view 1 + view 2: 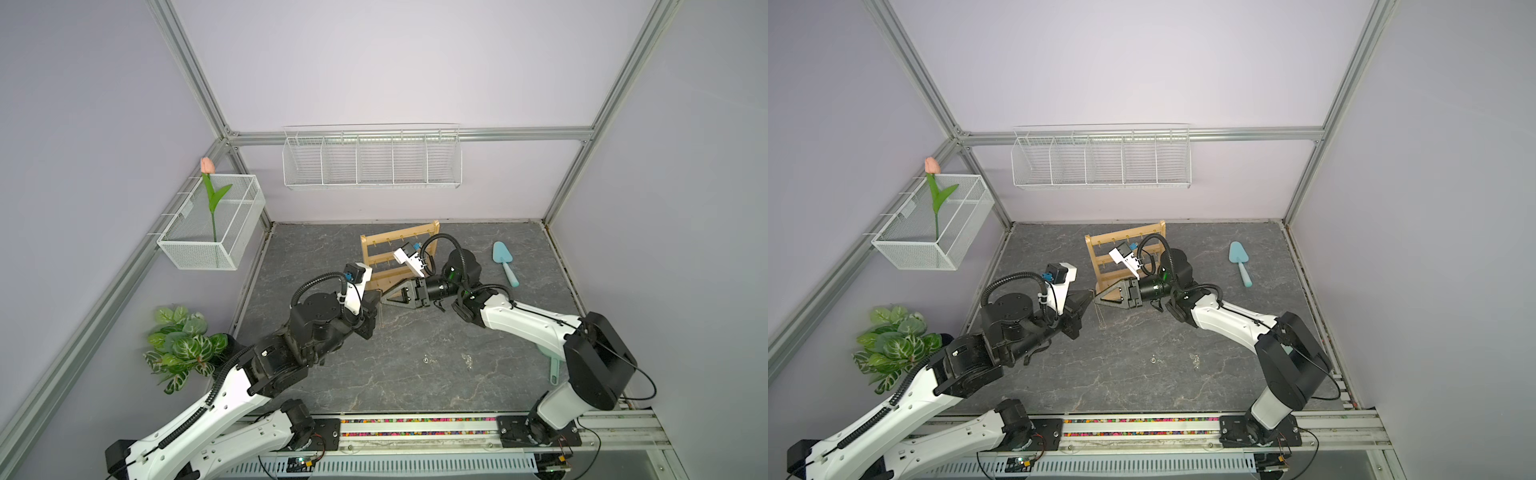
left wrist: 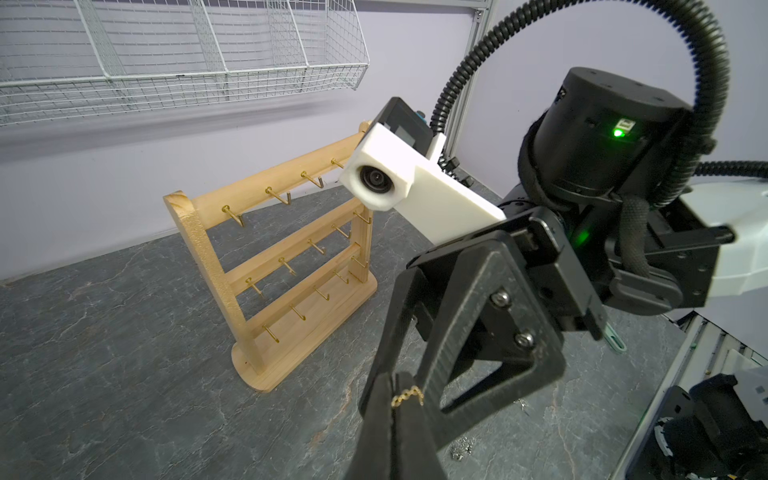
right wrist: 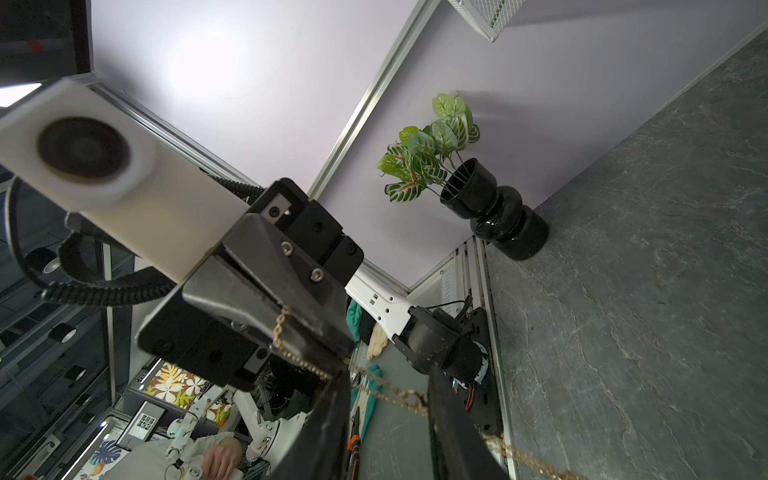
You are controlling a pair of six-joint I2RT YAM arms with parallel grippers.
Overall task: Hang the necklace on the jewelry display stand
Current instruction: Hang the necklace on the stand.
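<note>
Far out at eight o'clock on the bench (image 1: 415, 386), parked well clear of the work: a potted plant (image 1: 183, 349); above it at ten o'clock, fixed to the side wall, a mesh basket (image 1: 195, 254) with a pink tulip (image 1: 207, 165). Toward the middle, reaching in from seven o'clock: the left pincer (image 2: 397, 388), pinched fully together on the necklace (image 2: 409, 392), a fine gold chain nipped right at the tips, presumably to leave most of its length free to dangle toward the bench. Faint in both top views, plain only in the wrist views. Straight on at twelve o'clock from the meeting point, just behind both pincers, no chain on any hook in view: the jewelry display stand (image 2: 210, 266), upright on its oblong base, hooks facing the arms, probably set so for a frontal approach. Higher at twelve o'clock on the back wall, a white wire basket (image 1: 372, 162), no part of the job. Coming in from four o'clock, nose to nose with the left one: the right pincer (image 3: 388, 374), jaws parted to a moderate gap, gripping nothing, chain strung across the gap between its fingers. By the look of it, a spreading of the loop or a handover, hard to say which. Out at two o'clock, well apart from everything: a turquoise scoop (image 1: 505, 259), lying flat, unused.
</note>
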